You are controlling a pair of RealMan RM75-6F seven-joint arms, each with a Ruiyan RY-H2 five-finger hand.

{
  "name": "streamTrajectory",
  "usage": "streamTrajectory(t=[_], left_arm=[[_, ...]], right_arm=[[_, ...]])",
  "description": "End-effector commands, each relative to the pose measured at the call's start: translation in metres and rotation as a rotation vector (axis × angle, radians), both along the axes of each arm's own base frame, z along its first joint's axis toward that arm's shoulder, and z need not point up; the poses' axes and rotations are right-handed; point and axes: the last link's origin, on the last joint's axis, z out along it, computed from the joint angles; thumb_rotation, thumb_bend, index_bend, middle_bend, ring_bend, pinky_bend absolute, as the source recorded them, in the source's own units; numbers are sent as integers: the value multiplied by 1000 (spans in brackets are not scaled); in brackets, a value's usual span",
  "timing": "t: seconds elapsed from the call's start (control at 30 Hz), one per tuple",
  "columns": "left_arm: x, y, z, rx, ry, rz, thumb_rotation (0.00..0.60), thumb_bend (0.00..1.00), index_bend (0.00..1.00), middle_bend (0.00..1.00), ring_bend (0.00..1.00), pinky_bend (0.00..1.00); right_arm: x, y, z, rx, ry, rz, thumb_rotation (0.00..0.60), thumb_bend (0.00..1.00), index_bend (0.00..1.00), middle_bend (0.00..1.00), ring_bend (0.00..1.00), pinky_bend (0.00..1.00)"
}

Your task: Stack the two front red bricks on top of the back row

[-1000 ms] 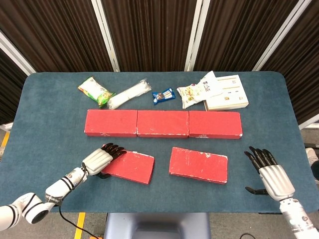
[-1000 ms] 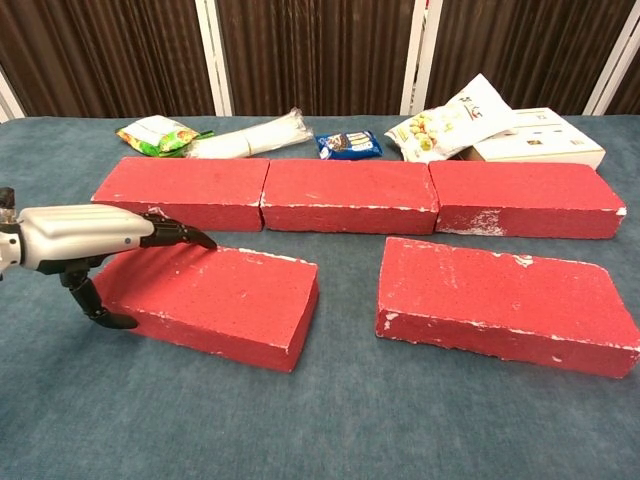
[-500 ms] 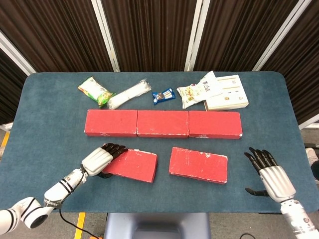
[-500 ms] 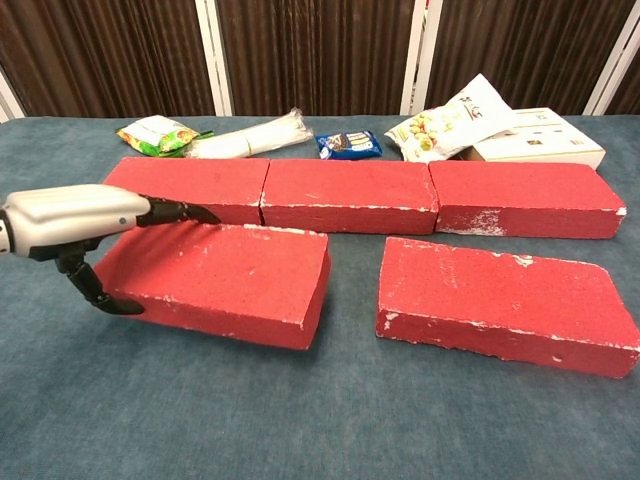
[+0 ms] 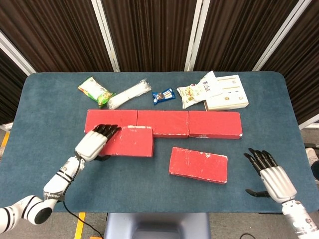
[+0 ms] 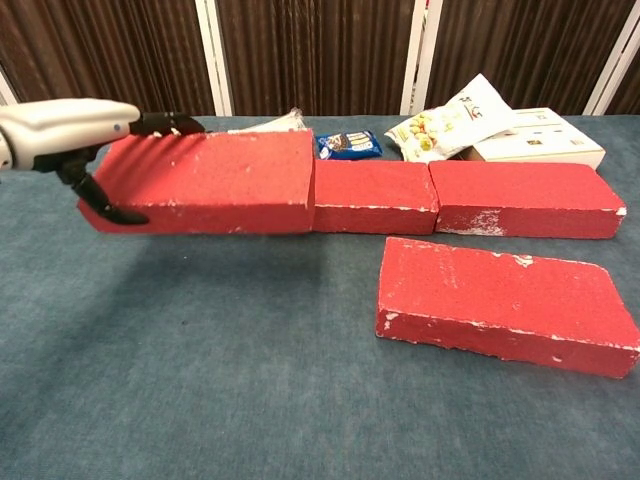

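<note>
Lifted brick (image 5: 130, 141) is clear of the bench (image 5: 45, 124), level, overlapping the back row (image 5: 199, 124) at its left end. Your left hand (image 5: 93, 143) grips its left end, fingers on top, thumb beneath. Second front brick (image 5: 198, 165) lies flat, front right. Your right hand (image 5: 270, 175) holds nothing, fingers spread.

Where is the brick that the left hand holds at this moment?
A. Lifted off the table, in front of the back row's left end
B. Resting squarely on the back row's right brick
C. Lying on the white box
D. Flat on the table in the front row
A: in the chest view the left hand grips the held brick clear of the table, in front of the back row, while the other front brick lies flat.
</note>
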Motion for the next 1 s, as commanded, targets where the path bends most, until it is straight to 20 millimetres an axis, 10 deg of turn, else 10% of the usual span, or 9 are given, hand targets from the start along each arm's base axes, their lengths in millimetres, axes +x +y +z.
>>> streamTrajectory(t=[0.03,0.43,1.0], left_arm=[[27,33,-6,39,7,36,600,319,0,831,718,780],[59,90,-36,69,42,106,600,318,0,822,716,781],[65,88,-49,-1,21,80,600,316,0,730,664,615]], right_arm=[[0,1,2,1,-5,5,600,97,0,0,0,0],[-6,-2,18,-43,-42,-23,600,97,0,0,0,0],[-8,0,22,-45,-50,-33,600,97,0,0,0,0]])
